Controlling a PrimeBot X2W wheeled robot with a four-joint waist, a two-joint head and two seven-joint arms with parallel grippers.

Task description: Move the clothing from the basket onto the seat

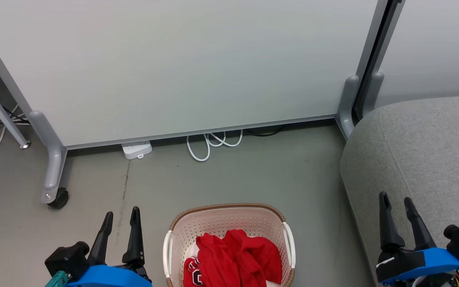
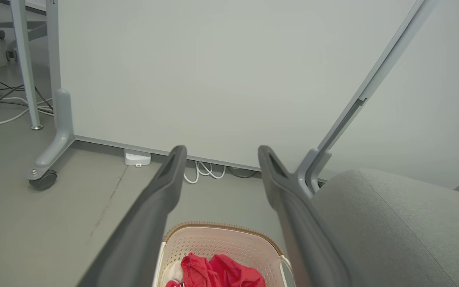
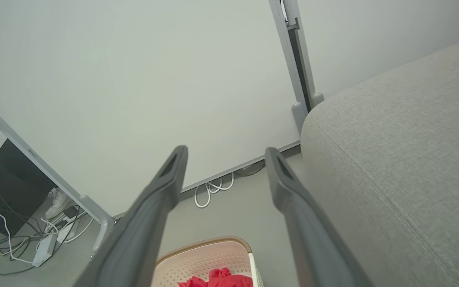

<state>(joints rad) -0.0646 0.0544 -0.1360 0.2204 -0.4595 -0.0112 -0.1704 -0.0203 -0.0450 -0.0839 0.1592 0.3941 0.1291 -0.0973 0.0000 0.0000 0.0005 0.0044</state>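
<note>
Red clothing (image 1: 237,255) heaped in the basket (image 1: 229,207) on the floor (image 1: 253,175), near end cut off by the bottom edge of the head view, with just a scrap of black-and-white numerals (image 1: 196,273) peeping out at the heap's left. Left gripper (image 1: 122,212) beside the basket, fingers spread wide, holding nothing. Right gripper (image 1: 395,197) likewise agape and empty, seen against the edge of the grey seat (image 1: 420,151), itself cut off at the right.

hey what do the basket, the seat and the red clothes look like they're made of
Basket: likely matte cream plastic, perforated walls; brown rim looks woven.
Seat: grey woven upholstery, visible weave and seam.
Clothes: soft red fabric, crumpled folds; fibre unclear.
</note>
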